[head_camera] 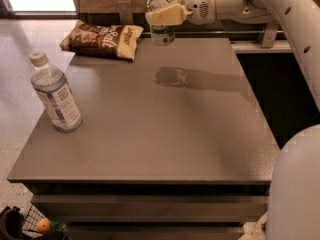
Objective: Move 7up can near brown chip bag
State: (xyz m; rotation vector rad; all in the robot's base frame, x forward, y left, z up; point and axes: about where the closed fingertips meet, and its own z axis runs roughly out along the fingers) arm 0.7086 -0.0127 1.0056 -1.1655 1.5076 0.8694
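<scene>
The 7up can (162, 34) is silver-white with a green band and hangs in the air above the far part of the grey table (150, 134). My gripper (164, 14) is shut on the can, its cream fingers (167, 15) across the can's upper half. The brown chip bag (101, 38) lies flat at the table's far left corner, its cream-yellow end toward the can. The can is just to the right of the bag and above the table's height. Its shadow falls on the tabletop nearer to me.
A clear water bottle (54, 95) with a white cap stands at the table's left edge. My white arm (280, 14) reaches in from the right. A wooden wall with metal brackets (125, 11) runs behind the table. A basket (30, 226) sits on the floor at the lower left.
</scene>
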